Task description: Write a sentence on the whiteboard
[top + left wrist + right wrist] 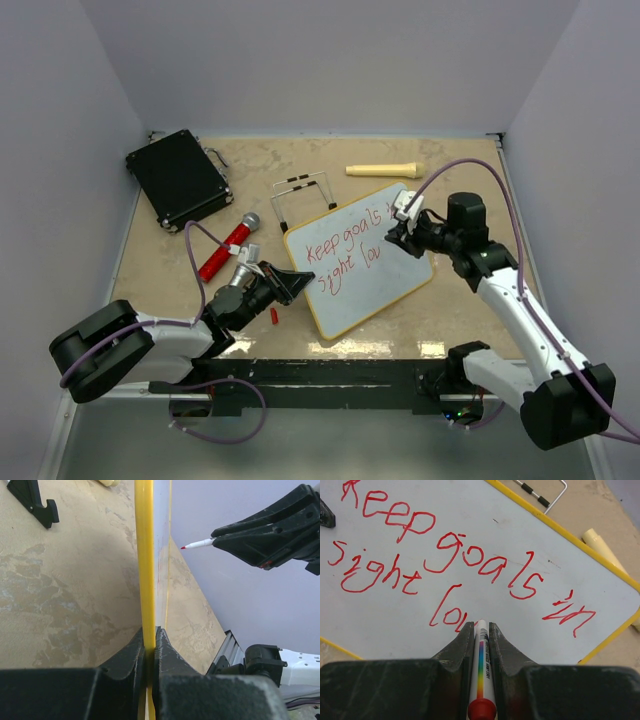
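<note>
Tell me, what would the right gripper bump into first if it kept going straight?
Most likely the whiteboard: the marker held in the right gripper points at it, by the sentence's unfinished second line. The tip seems just off the board, though depth is unclear.

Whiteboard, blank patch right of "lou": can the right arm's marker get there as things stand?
Probably yes. The right gripper holds the marker pointed right beside it, the whiteboard is bare there, and the left gripper clamps the opposite edge, out of the way.
</note>
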Motion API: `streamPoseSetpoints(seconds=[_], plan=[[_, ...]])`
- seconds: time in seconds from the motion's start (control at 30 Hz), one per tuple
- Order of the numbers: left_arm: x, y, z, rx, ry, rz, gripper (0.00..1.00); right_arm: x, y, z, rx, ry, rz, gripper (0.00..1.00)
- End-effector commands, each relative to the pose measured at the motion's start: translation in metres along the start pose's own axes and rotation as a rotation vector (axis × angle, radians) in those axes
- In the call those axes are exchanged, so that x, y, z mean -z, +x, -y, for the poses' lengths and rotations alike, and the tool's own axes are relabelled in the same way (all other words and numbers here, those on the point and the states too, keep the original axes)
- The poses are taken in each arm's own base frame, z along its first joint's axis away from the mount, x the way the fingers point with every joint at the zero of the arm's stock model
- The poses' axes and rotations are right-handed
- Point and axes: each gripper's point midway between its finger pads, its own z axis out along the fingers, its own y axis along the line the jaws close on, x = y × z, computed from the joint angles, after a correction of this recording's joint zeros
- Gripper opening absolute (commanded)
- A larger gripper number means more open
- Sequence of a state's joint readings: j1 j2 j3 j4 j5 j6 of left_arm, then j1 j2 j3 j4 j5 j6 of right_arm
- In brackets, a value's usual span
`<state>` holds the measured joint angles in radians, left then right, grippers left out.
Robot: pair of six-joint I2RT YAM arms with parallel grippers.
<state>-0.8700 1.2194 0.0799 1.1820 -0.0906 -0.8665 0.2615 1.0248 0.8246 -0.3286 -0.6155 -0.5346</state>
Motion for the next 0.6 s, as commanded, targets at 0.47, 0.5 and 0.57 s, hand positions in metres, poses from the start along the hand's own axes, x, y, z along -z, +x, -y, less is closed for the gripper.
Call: streamPoseSetpoints(seconds=[0.47,0.5,0.57], plan=[[-0.001,-0.008,0.015,-0.070,0.075,0.023,0.00,-0.009,0.022,0.001,-0.004,-0.043,-0.088,0.00],[0.000,-0.008,0.014,-0.070,0.072,0.024,0.00,-0.010,0.022,0.002,-0.007,-0.040,-0.087,0.00],[0.000,-0.008,0.016,-0.070,0.077,0.025,0.00,-0.010,0.020,0.004,-0.012,-0.030,-0.079,0.00]])
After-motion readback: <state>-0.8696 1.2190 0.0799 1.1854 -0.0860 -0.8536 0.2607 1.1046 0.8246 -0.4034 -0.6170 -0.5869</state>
